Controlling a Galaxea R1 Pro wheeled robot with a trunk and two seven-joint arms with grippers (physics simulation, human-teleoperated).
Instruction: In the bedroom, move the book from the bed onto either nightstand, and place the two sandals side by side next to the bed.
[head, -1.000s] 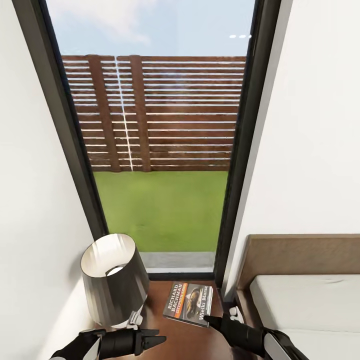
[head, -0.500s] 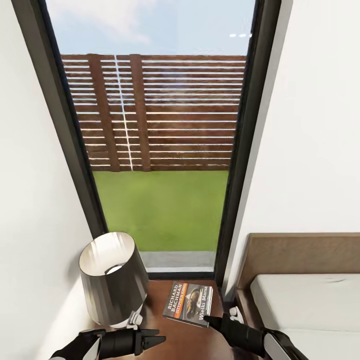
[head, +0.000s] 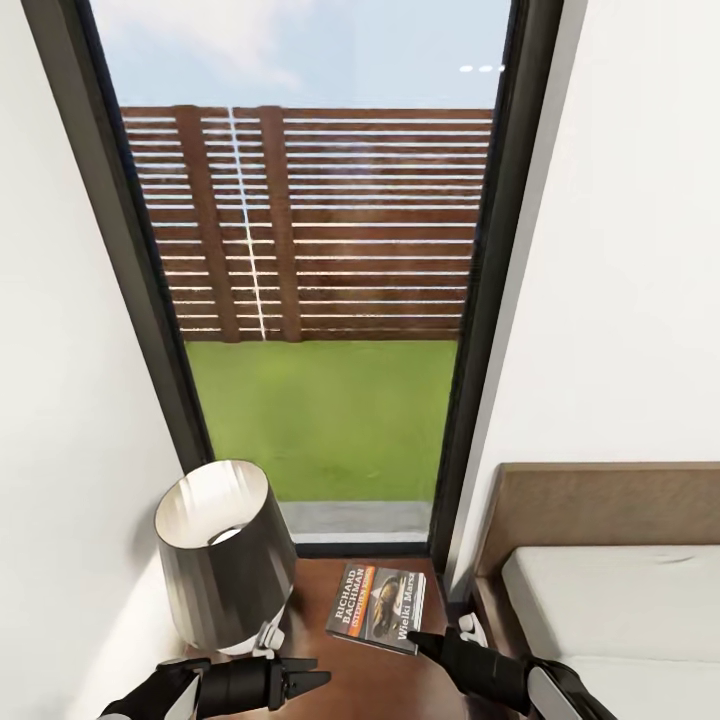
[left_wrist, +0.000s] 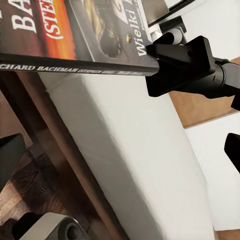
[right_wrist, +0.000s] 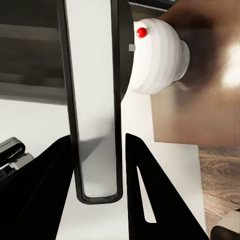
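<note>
The book (head: 379, 605), dark with an orange band and white lettering, is over the glossy brown top of the nightstand (head: 330, 660). My right gripper (head: 418, 640) is shut on its near right corner. In the right wrist view the book's thin edge (right_wrist: 92, 100) runs between the two dark fingers. The left wrist view shows the book's spine (left_wrist: 75, 67) with the right gripper's fingers (left_wrist: 180, 65) clamped on it. Whether the book rests on the top I cannot tell. My left gripper (head: 305, 682) hovers open, low beside the lamp. The bed (head: 610, 600) lies to the right. The sandals are out of view.
A grey-shaded lamp (head: 225, 560) with a white base (right_wrist: 155, 55) stands on the nightstand's left side, close to my left gripper. A tall dark-framed window (head: 320, 300) rises behind the nightstand. The bed's wooden headboard (head: 600, 510) meets the white wall at right.
</note>
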